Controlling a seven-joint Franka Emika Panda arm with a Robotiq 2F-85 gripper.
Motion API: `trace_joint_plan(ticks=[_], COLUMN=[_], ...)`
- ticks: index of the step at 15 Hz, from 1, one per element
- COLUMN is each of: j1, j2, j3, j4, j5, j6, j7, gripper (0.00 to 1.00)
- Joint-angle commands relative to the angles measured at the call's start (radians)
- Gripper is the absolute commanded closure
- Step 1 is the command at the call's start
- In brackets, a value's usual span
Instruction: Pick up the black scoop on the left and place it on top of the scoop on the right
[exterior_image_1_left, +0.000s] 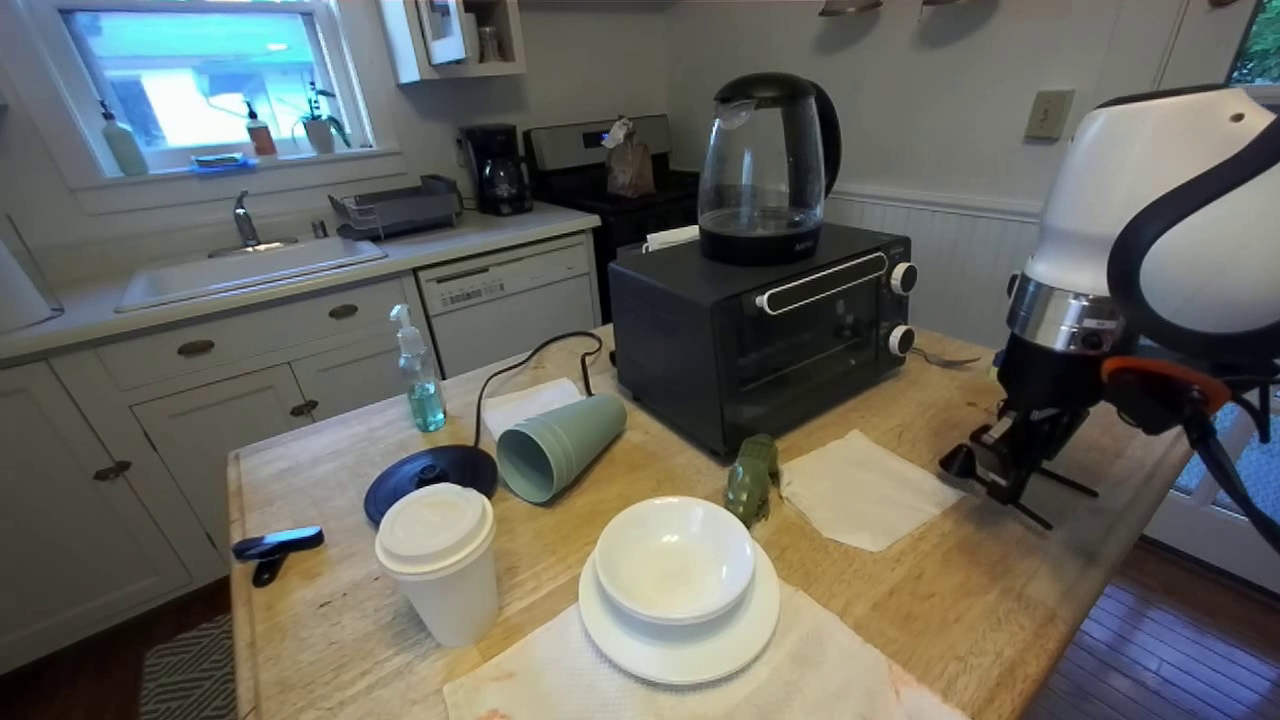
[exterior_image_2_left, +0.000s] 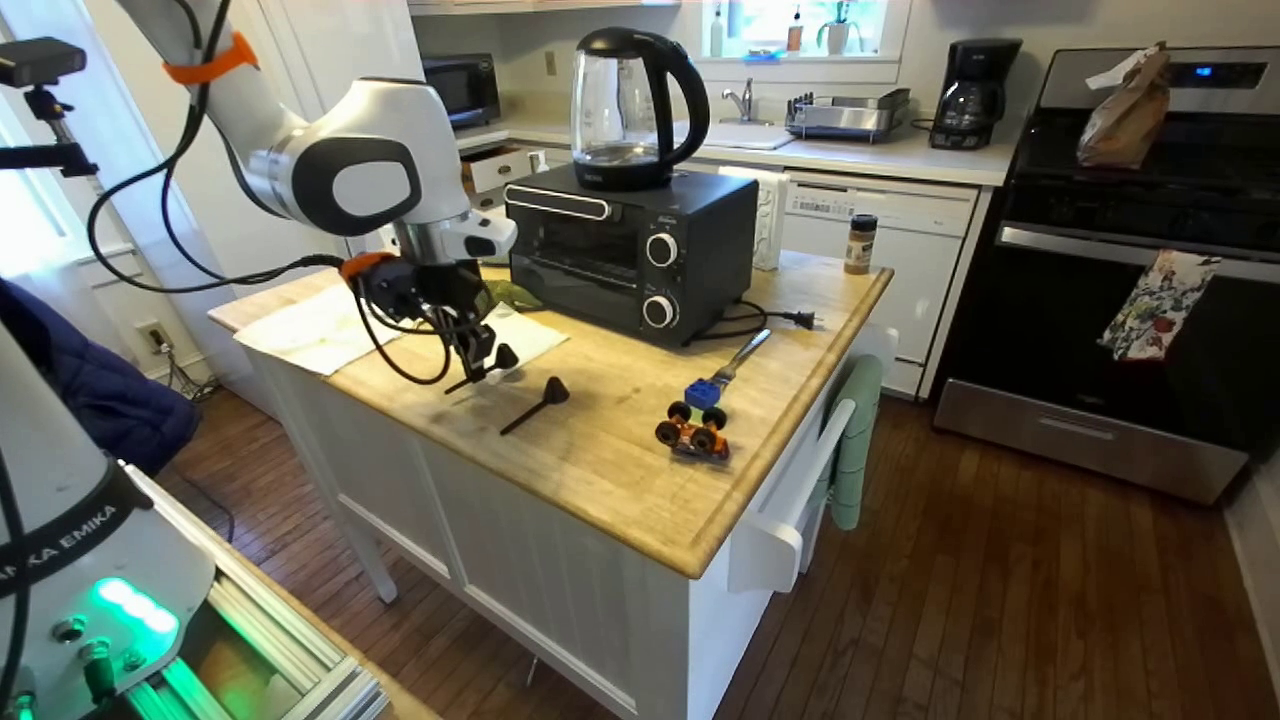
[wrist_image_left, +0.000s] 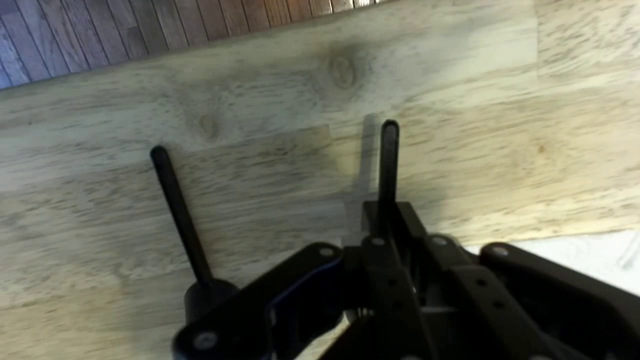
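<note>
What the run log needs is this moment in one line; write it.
claw: shut on black scoop | lift: apparently clear of table | other scoop: lying on table, not gripped | stacking: not yet done

Daylight glares through the window (exterior_image_1_left: 200, 80) at 10 o'clock in an exterior view, while the cabinets (exterior_image_1_left: 220, 445) beneath look dim and grey; a green lamp (exterior_image_2_left: 138, 605) glows at 8 o'clock in an exterior view; the wrist view is softer: the held scoop (wrist_image_left: 389, 162) throws a faint shadow (wrist_image_left: 366, 155) toward 9 o'clock on the surface (wrist_image_left: 500, 155), and the pincer (wrist_image_left: 389, 207) reads nearly black, detail half lost
</note>
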Motion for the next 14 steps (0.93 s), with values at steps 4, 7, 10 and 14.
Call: trace_joint_plan(ticks=[4, 7, 10, 14], j1=[-0.057, -0.076, -0.079, -0.081], j2=[-0.099, -0.099, -0.084, -0.085], j3=[-0.040, -0.057, -0.053, -0.059], j4=[0.003, 0.006, 0.006, 0.006], j5=[-0.056, -0.025, -0.018, -0.002], j6=[-0.067, -0.083, -0.073, -0.087], j7=[-0.063, -0.163, -0.168, -0.210], gripper=[0.98, 0.98, 0.91, 0.98])
